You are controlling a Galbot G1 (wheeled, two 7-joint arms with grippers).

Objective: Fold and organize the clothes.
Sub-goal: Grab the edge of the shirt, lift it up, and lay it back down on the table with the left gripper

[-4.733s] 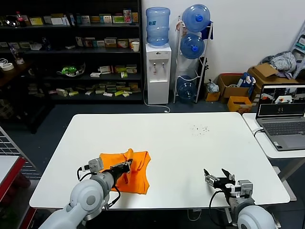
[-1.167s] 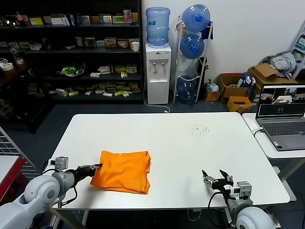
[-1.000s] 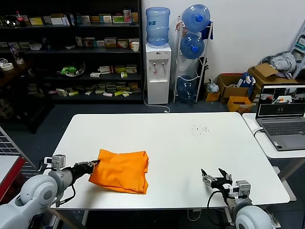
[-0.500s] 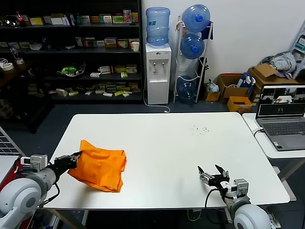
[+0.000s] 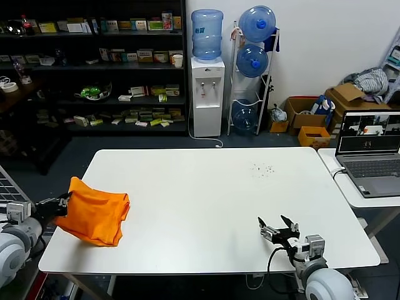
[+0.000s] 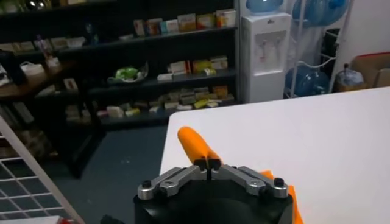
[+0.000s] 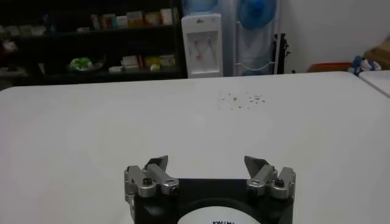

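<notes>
- The white lettering and neck label of the single bright orange soft-fabric T-shirt (image 5: 94,216) cannot be made out; it is bunched into a folded bundle, and the left wrist view shows only a pinched ridge (image 6: 194,146).
- The left gripper (image 5: 64,201), at the white table's (image 5: 206,200) left edge, is clamped tight on the shirt's corner; its arm is cut off by the frame.
- Compared with half a second earlier, the shirt has been dragged further left, now overhanging the table's edge.
- The right gripper (image 5: 275,226) waits near the front edge, jaws spread wide, holding nothing.
</notes>
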